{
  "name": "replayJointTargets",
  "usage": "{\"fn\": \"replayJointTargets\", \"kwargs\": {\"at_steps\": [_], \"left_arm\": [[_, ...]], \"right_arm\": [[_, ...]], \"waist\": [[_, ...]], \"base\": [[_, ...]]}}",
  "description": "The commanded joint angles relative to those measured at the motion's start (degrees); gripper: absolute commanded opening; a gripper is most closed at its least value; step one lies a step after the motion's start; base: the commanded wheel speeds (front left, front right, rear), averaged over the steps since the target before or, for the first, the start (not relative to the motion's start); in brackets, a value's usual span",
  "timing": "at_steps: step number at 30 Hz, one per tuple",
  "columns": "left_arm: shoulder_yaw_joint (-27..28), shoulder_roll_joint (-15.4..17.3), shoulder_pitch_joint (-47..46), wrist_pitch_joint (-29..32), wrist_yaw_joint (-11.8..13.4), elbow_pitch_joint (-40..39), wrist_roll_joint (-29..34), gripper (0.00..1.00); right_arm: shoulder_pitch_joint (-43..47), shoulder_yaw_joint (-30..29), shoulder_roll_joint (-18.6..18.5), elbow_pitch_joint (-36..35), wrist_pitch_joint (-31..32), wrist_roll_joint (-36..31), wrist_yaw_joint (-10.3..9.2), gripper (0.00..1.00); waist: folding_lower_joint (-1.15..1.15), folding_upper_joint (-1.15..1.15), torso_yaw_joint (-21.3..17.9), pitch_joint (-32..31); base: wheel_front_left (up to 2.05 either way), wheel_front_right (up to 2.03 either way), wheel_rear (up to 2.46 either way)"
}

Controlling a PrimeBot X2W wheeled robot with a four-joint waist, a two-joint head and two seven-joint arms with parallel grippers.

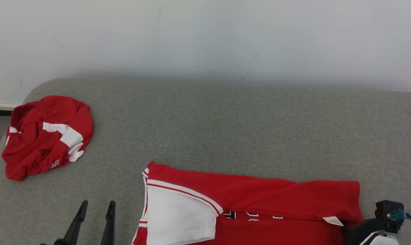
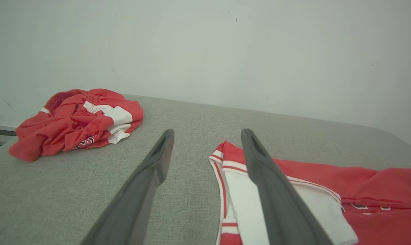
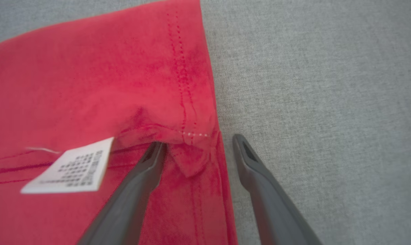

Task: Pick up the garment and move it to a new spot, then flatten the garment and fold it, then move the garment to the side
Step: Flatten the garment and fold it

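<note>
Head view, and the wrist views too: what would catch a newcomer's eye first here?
First, the red and white garment spread out at the near edge of the grey surface. Next, a second red garment crumpled in a heap at the far left. Then the open right gripper, with one finger over the spread garment's right edge and the other over bare surface, close to a white label.

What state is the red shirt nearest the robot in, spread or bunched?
Spread flat, with one fold: the shirt lies smooth on the grey surface, a long red flap overlapping its lettering.
</note>
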Motion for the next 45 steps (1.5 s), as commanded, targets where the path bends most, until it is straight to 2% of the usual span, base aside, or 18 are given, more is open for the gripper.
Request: {"fn": "replayJointTargets", "kwargs": {"at_steps": [1, 2, 3, 4, 5, 15, 24, 32, 35, 38, 45], "left_arm": [[0.2, 0.2, -0.7, 0.1, 0.3, 0.0, -0.5, 1.00], [0.2, 0.2, -0.7, 0.2, 0.3, 0.0, -0.5, 1.00], [0.2, 0.2, -0.7, 0.2, 0.3, 0.0, -0.5, 1.00], [0.1, 0.2, -0.7, 0.3, 0.4, -0.1, -0.5, 1.00], [0.1, 0.2, -0.7, 0.3, 0.5, -0.1, -0.5, 1.00], [-0.3, 0.0, 0.4, 0.5, 0.8, 0.0, -1.3, 1.00], [-0.6, 0.0, 0.7, 0.3, 1.2, 0.0, -1.6, 1.00], [-1.2, -0.1, 1.0, 0.6, 1.5, -0.2, -1.7, 1.00], [-1.4, -0.1, 1.2, 0.7, 1.6, -0.1, -1.8, 1.00], [-1.6, 0.0, 1.3, 0.7, 1.6, 0.0, -2.0, 1.00], [-1.9, -0.2, 1.3, 0.6, 1.4, 0.5, -2.7, 1.00]], "right_arm": [[-0.2, 0.1, 0.1, 1.2, 1.6, 0.2, 0.06, 0.89], [-0.4, 0.0, 0.1, 1.5, 2.2, 0.3, 0.06, 0.47], [-0.4, 0.0, 0.1, 1.5, 2.2, 0.3, 0.06, 0.47], [-0.5, 0.0, 0.2, 1.8, 2.7, 0.3, 0.05, 0.13], [-0.6, 0.0, 0.2, 1.8, 2.8, 0.3, 0.05, 0.00], [-0.9, -3.8, -0.1, 1.6, 1.7, 1.1, -0.06, 0.00], [-1.0, -15.8, -0.1, -3.5, -0.9, -1.5, -0.04, 0.00], [-0.3, -20.3, 0.0, -10.1, -0.6, -6.2, -0.03, 0.00], [0.0, -19.2, 0.0, -12.6, 0.3, -6.7, -0.03, 0.00], [0.6, -15.7, 0.1, -13.9, 2.4, -2.7, -0.02, 0.00], [5.4, -1.8, 0.1, -18.4, 6.8, 9.0, -0.01, 0.00]], "waist": [[0.00, 0.00, 0.2, 0.2], [0.00, 0.00, 0.2, 0.2], [0.00, 0.00, 0.2, 0.2], [0.00, 0.00, 0.3, 0.2], [0.00, 0.00, 0.4, 0.2], [0.00, 0.00, 0.1, -0.4], [0.00, 0.00, -0.7, -0.4], [0.00, 0.00, -1.4, -1.3], [0.00, 0.00, -1.5, -1.8], [0.00, 0.00, -1.5, -2.1], [0.00, 0.00, -0.9, -2.6]], "base": [[0.00, 0.00, 0.00], [0.00, 0.00, 0.00], [0.00, 0.00, 0.00], [0.00, 0.00, 0.00], [0.00, 0.00, 0.00], [0.00, 0.00, 0.00], [0.00, 0.00, 0.00], [0.00, 0.00, 0.00], [0.00, 0.00, 0.00], [0.00, 0.00, 0.00], [0.00, 0.00, 0.00]]}}
